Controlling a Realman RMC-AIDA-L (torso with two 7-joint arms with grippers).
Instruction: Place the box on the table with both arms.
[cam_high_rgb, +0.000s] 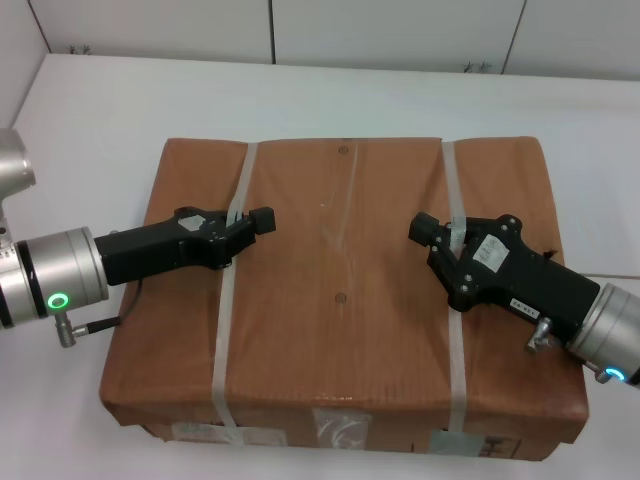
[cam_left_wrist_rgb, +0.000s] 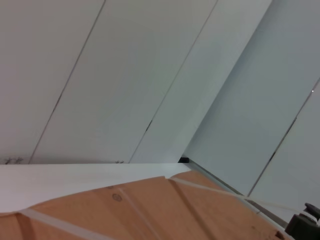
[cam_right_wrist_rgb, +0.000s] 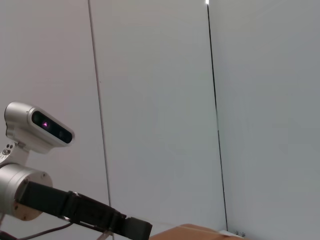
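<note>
The box (cam_high_rgb: 340, 300) is a large flat brown carton that lies across the white table (cam_high_rgb: 100, 110), with white labels on its near side. Two whitish straps cross its top. My left gripper (cam_high_rgb: 255, 224) lies on the top at the left strap (cam_high_rgb: 225, 340), and its fingers look closed where the strap passes through them. My right gripper (cam_high_rgb: 432, 232) lies at the right strap (cam_high_rgb: 455, 340) in the same way. The box top also shows in the left wrist view (cam_left_wrist_rgb: 150, 210), and a corner of it shows in the right wrist view (cam_right_wrist_rgb: 190, 232).
White wall panels (cam_high_rgb: 400, 30) stand behind the table's far edge. Bare tabletop runs behind the box and to its left. The box's near side is close to the front of the view. The left arm (cam_right_wrist_rgb: 75, 210) shows in the right wrist view.
</note>
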